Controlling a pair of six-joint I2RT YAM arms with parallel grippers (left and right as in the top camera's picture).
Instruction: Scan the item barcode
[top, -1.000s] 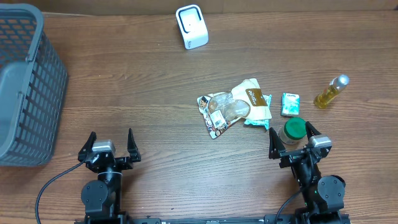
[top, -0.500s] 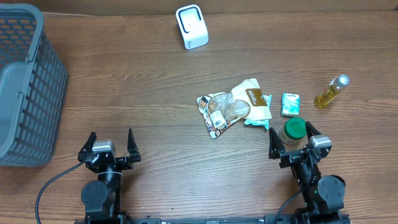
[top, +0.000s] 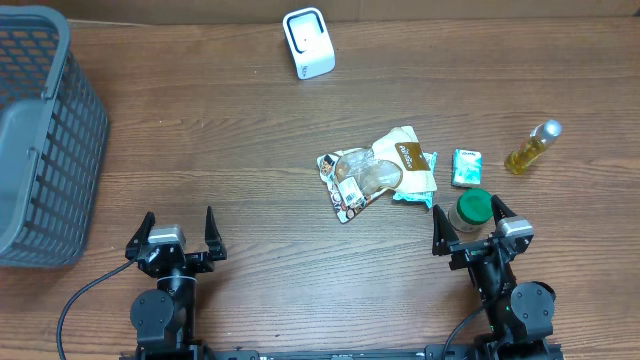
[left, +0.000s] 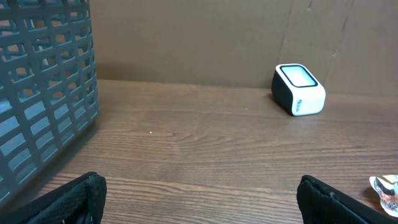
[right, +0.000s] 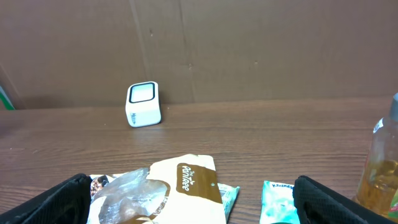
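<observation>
Grey basket (top: 85, 110) at nine o'clock. Snack packets (top: 378, 175), the items to scan, lie just right of centre. Green-lidded jar (top: 473, 210) at four, bottle (top: 532, 147) of yellow liquid at three, scanner (top: 308, 42) at twelve. Left gripper (top: 178, 214) and right gripper (top: 466, 205) gape, empty.

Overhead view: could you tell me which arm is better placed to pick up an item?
Right: the right gripper, open, sits by the jar and snack packets; the left gripper is far from them.

brown wooden table (top: 250, 130) backed by a brown cardboard wall (left: 186, 37).
</observation>
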